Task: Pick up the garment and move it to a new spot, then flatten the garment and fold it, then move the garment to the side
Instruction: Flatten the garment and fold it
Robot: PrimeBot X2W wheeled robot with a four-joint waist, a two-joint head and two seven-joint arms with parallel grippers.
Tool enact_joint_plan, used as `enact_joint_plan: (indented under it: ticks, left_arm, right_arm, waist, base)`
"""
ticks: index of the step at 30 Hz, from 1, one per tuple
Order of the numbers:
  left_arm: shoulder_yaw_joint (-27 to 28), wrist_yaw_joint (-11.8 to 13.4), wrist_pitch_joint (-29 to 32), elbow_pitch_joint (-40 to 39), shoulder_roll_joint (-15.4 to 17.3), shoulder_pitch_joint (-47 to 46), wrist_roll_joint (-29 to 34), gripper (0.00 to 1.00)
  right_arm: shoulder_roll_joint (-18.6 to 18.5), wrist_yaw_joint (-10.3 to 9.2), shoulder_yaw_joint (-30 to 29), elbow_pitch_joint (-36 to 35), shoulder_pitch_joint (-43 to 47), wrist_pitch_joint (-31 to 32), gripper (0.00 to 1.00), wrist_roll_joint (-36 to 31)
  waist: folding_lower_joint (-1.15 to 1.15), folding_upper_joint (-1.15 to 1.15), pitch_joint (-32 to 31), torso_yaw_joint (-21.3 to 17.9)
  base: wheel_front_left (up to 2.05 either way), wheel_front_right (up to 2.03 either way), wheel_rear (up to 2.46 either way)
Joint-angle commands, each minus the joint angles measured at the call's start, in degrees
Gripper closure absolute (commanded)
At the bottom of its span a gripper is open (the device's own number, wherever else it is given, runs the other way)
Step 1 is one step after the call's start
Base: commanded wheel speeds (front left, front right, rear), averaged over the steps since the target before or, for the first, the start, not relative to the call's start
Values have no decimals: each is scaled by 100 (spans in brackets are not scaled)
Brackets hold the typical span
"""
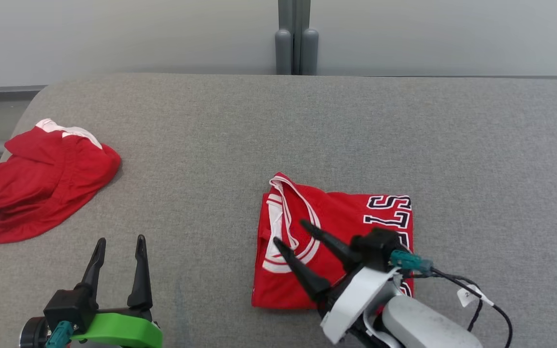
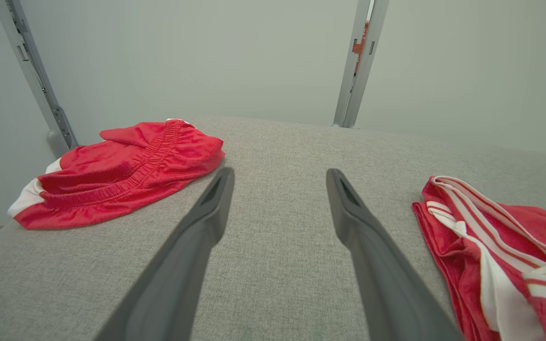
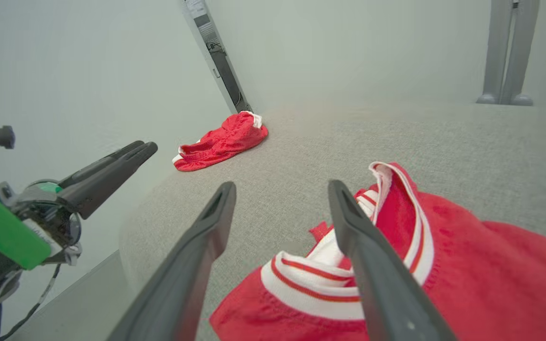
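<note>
- Head view: right gripper hovers wide and empty over the folded jersey; left gripper likewise wide
- Pinch all layers at one edge; drag low

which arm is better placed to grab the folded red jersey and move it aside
Right. The right pincer is open over the jersey, at its collar end. The left pincer, also open, sits over the bare grey surface, apart from the jersey.

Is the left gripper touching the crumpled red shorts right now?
No, the left gripper stands open with bare grey surface between it and the red shorts.
</note>
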Motion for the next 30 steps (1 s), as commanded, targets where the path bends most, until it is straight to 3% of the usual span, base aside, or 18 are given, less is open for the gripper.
enact_joint_plan:
  ticks: [1,10,16,22,30]
  left_arm:
    - [32,0,-2,1,9,52,16,0]
    - [146,-4,-2,-60,9,184,114,0]
    - [279,-18,-2,-73,10,254,176,0]
    - [377,-28,-2,-128,10,303,244,0]
    - [488,-37,-2,-181,10,388,342,0]
  right_arm:
    - [-69,-3,-281,-124,183,-14,0,-118]
    - [-256,-3,-2314,-928,1069,-16,0,-924]
    - [-178,-3,-3325,-1327,1732,-16,0,-1411]
    - [-37,-3,-3917,-1623,2235,-16,0,-1825]
    - [185,-3,-4284,-1814,2666,-17,0,-2162]
  waist:
    - [0,0,-53,-87]
    - [0,0,-223,-451]
    - [0,0,-341,-670]
    - [0,0,-409,-808]
    - [0,0,-504,-844]
  base:
    - [0,0,0]
    - [0,0,0]
    - [0,0,0]
    - [0,0,0]
    - [0,0,0]
